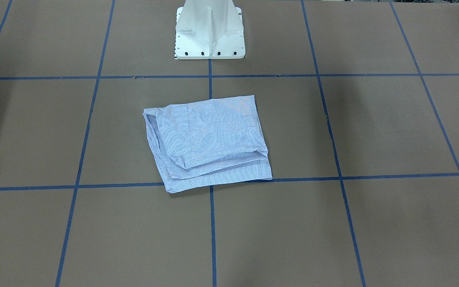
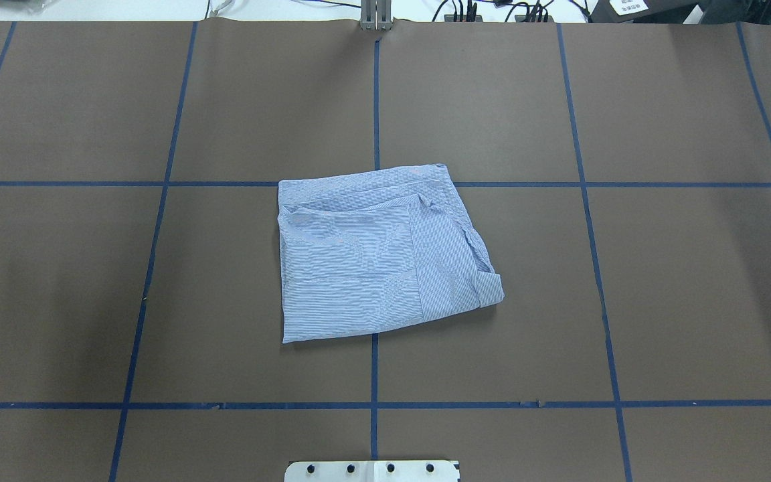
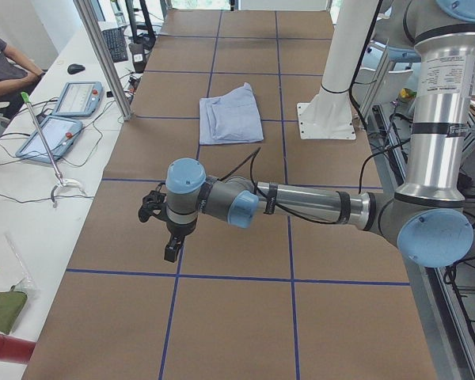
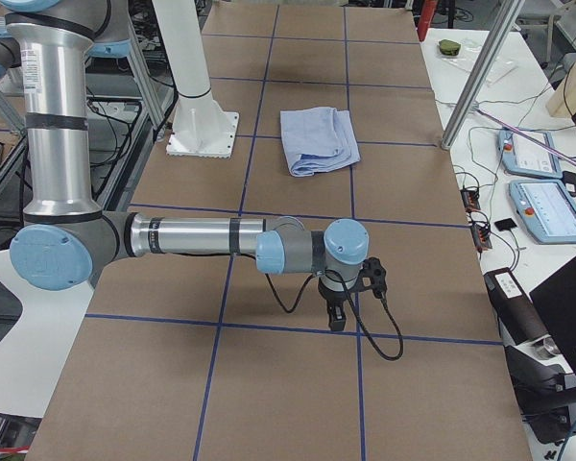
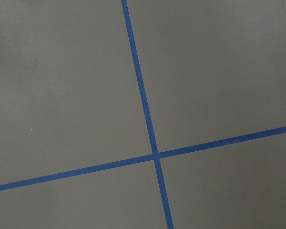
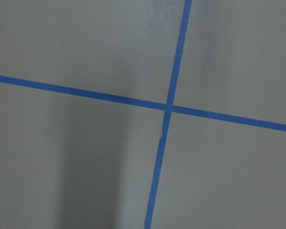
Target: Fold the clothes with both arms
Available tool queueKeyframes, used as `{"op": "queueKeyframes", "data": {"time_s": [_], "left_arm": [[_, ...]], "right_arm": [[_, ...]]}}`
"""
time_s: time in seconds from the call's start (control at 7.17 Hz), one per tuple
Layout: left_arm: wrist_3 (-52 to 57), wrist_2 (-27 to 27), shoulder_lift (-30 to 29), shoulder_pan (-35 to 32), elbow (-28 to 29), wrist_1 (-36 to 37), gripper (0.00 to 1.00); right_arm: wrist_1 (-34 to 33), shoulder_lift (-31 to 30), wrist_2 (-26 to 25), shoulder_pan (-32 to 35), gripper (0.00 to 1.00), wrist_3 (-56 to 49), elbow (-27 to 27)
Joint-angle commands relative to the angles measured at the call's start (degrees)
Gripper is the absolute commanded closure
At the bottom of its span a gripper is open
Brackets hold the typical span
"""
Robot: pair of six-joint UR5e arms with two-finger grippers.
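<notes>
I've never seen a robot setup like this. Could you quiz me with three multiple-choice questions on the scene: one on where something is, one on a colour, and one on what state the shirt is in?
1. Where does the shirt lie?
A. Draped over an arm
B. On the table, in front of the white base
C. At a corner of the table

2. What colour are the tape lines on the table?
A. Red
B. Yellow
C. Blue

3. What state is the shirt in?
A. Folded into a rough square
B. Spread flat with the sleeves out
C. Balled up

Answers:
1 B, it rests mid-table, straight out from the base.
2 C, the grid shows blue in every view.
3 A, stacked layers show at its edges and no sleeve sticks out.
</notes>
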Motion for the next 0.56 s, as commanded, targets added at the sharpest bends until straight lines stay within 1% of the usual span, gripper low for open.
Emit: {"op": "queueKeyframes", "data": {"time_s": [0.0, 0.14, 0.28, 0.42], "left_arm": [[-0.2, -0.1, 3.1, -0.1, 0.0, -2.9, 0.01], [0.1, 0.3, 3.2, 0.0, 0.6, -2.9, 0.01], [0.1, 0.4, 2.9, -0.1, 0.2, -1.8, 0.01], [0.1, 0.5, 2.0, 0.2, 0.4, 2.8, 0.01]], "right_arm": [[0.3, -2.0, -0.4, 0.9, 0.0, -0.4, 0.7], [0.2, -2.1, -2.8, 1.0, 0.0, 0.0, 0.4], [0.1, -1.8, -3.7, 0.9, 0.0, 1.3, 0.1], [-0.6, -1.0, -3.2, 1.0, 0.0, 5.1, 0.6]]}}
